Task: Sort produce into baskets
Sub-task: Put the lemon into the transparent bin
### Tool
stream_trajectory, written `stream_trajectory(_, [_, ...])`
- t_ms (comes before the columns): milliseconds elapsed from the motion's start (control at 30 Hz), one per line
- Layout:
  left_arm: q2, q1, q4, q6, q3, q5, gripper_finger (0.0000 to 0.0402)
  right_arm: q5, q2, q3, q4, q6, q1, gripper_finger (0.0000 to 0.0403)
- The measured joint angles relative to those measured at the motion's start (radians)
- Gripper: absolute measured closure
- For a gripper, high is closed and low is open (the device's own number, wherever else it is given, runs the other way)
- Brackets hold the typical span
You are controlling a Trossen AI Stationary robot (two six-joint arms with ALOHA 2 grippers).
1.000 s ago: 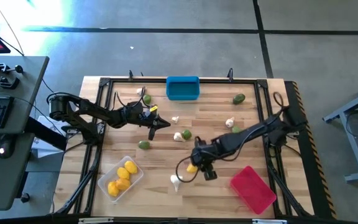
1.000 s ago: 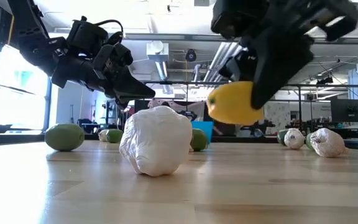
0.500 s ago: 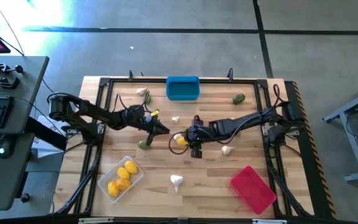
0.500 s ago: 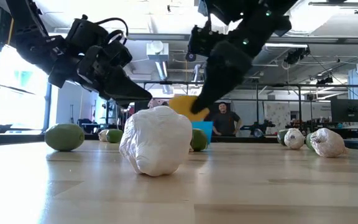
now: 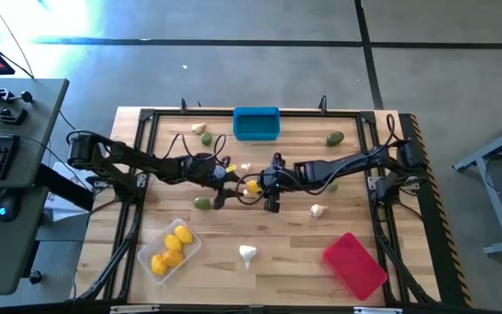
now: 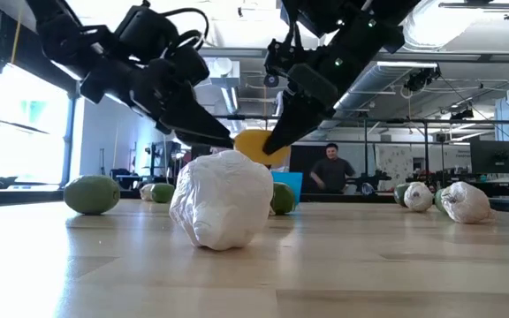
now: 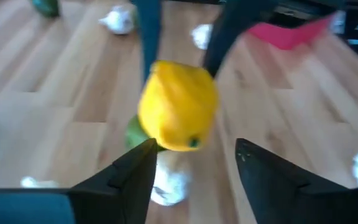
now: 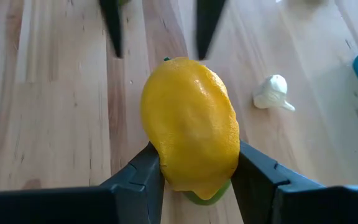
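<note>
From above, the right pincer [image 5: 260, 187] grips a lemon [image 5: 253, 187] over mid-tabletop [image 5: 295, 244]. Low down, the left pincer [image 6: 228, 140] meets it. The left wrist shows its fingers [image 7: 129, 177] spread wide, short of the lemon.

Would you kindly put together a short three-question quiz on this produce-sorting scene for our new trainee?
1. True or false: the right claw is closed on a yellow lemon.
2. Which basket already holds lemons? A) the blue basket B) the red basket C) the clear basket
3. Fill in: the left claw stands ___, its fingers apart in front of the lemon held above mid-table.

Key:
1. True; its two fingers press the lemon's sides.
2. C; yellow pieces lie in the clear basket, and the other two show no lemons.
3. open
</note>
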Motion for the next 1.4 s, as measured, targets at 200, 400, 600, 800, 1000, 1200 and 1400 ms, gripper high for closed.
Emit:
stream_trajectory(200, [0.0,-0.004,-0.009,-0.034,0.021,-0.045,0.0168,0.005,0.0,0.0,0.016,0.004,0.0,0.0269])
stream_trajectory(400, [0.0,-0.031,-0.004,-0.046,0.021,-0.061,0.0165,0.003,0.0,0.0,0.082,0.014,0.0,0.0269])
stream_trajectory(600, [0.0,-0.046,0.04,-0.049,0.021,-0.096,0.0166,0.002,-0.001,0.0,0.119,0.022,0.001,0.0269])
stream_trajectory(800, [0.0,-0.048,0.044,-0.074,0.021,-0.096,0.0198,0.0,-0.001,0.0,0.124,0.023,0.001,0.0269])
stream_trajectory(1000, [0.0,-0.055,0.043,-0.063,0.021,-0.092,0.0262,0.001,0.0,0.0,0.131,0.027,0.008,0.0258])
stream_trajectory(1200, [-0.051,-0.045,0.003,-0.038,0.02,-0.075,0.0287,0.061,0.0,0.0,0.155,0.019,0.031,0.0198])
stream_trajectory(1400, [-0.161,-0.045,-0.174,-0.004,0.021,-0.026,0.0287,0.067,-0.054,0.0,0.138,0.015,0.05,0.0165])
